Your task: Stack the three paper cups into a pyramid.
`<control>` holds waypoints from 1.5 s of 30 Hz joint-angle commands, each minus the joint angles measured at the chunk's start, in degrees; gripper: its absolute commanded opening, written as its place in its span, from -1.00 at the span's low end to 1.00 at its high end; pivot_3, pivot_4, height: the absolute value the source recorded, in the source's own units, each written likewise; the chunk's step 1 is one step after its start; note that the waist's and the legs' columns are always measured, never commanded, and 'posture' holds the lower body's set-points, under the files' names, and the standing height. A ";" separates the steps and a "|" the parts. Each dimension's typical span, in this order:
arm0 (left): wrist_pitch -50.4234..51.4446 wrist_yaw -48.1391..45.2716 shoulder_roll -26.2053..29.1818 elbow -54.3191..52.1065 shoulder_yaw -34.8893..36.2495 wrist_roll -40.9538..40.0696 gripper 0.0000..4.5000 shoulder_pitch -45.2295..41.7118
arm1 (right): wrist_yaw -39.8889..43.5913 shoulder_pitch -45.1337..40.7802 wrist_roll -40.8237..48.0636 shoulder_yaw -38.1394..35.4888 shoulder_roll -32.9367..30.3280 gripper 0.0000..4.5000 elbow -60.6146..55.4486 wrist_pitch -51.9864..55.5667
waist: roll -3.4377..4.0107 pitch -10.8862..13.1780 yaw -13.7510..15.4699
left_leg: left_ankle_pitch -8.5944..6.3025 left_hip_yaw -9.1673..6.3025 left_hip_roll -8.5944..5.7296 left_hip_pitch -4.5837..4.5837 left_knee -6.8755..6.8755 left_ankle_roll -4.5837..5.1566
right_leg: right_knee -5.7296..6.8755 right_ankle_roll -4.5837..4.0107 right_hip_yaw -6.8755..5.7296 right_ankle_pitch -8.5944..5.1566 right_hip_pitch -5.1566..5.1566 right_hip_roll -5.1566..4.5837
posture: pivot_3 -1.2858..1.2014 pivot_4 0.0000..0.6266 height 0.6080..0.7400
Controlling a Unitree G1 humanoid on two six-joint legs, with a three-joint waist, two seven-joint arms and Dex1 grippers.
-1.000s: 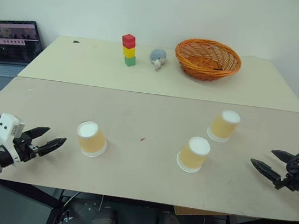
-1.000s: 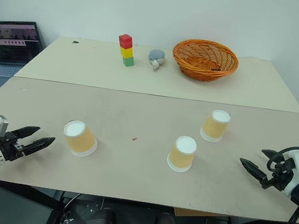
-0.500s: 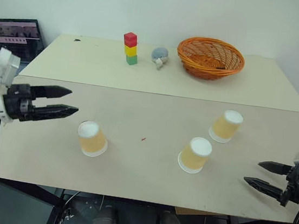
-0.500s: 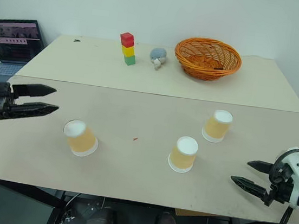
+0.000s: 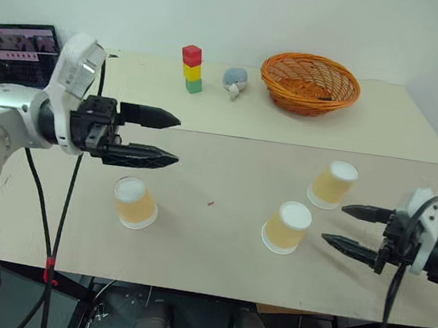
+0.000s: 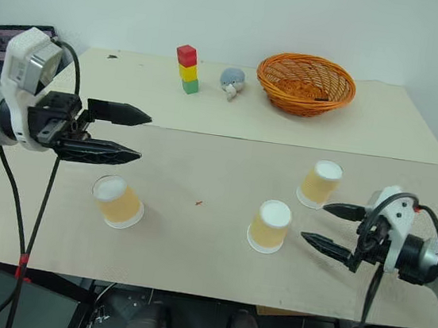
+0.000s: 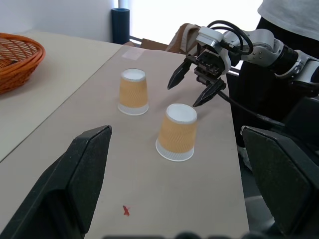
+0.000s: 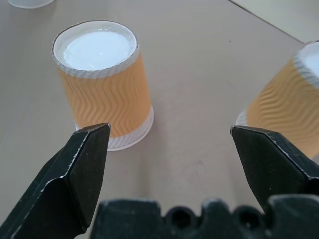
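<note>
On the near tan bench (image 5: 208, 251) stand three small tapered paper cups with pale orange-tan sides, all upside down, white bases up, none stacked; one cup (image 5: 133, 202) sits alone toward the robot's left, and two sit toward its right, a nearer middle cup (image 5: 286, 227) and a farther cup (image 5: 331, 184), near each other but apart; each cup's long axis is upright. Right gripper (image 5: 345, 227): its two black fingers spread wide and empty, low over the bench, pointing to one side of the middle cup, which lies just beyond the fingertips; in the right wrist view this cup (image 8: 103, 82) stands ahead of the left finger, with the farther cup (image 8: 286, 104) off to one side. Left gripper (image 5: 158, 136): fingers likewise parted and empty, held well above the bench, roughly level and pointing toward the robot's right, with the lone cup below and slightly short of the tips. By this reading, the right arm is nearer a grasp; the pyramid is not yet begun. On the far bench: one tower of red, yellow and green blocks (image 5: 190, 69); one small grey plush toy (image 5: 232, 81); one orange wicker basket (image 5: 310, 83); at the left edge, one open laptop (image 5: 21, 53).
</note>
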 commanded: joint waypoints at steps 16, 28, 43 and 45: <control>-0.48 -2.77 0.46 -3.04 1.85 -0.91 0.97 2.90 | -0.97 -5.30 7.44 4.77 2.80 1.00 -4.68 4.31 | -0.08 0.24 -0.20 | 0.00 -0.26 -0.13 0.37 -0.05 0.00 | -0.19 -0.02 -0.07 -0.01 0.43 0.04 | 0.03 -0.52 -0.70; 0.52 -0.99 0.76 -5.53 3.63 -2.21 0.97 4.31 | 0.77 -12.12 6.05 12.89 4.77 1.00 -0.93 3.50 | -0.07 0.32 0.02 | 0.00 -0.30 -0.15 0.34 -0.04 0.00 | -0.15 -0.05 -0.06 -0.03 0.47 -0.02 | 0.03 -0.52 -0.70; 1.26 4.26 1.85 -8.08 8.44 -3.59 1.00 10.11 | 0.86 -17.91 3.64 14.85 7.18 0.15 3.80 1.64 | -0.06 0.36 -0.30 | 0.00 -0.34 -0.15 0.45 -0.12 0.00 | -0.16 -0.06 -0.04 -0.03 0.47 0.02 | 0.03 -0.52 -0.70; 0.87 4.23 2.65 -8.37 9.79 -2.91 1.00 12.77 | 0.20 -20.53 4.04 15.25 8.38 0.15 4.10 1.87 | -0.04 0.38 -0.50 | 0.00 -0.34 -0.14 0.45 -0.12 -0.01 | -0.13 -0.06 -0.03 -0.03 0.45 0.02 | 0.03 -0.52 -0.70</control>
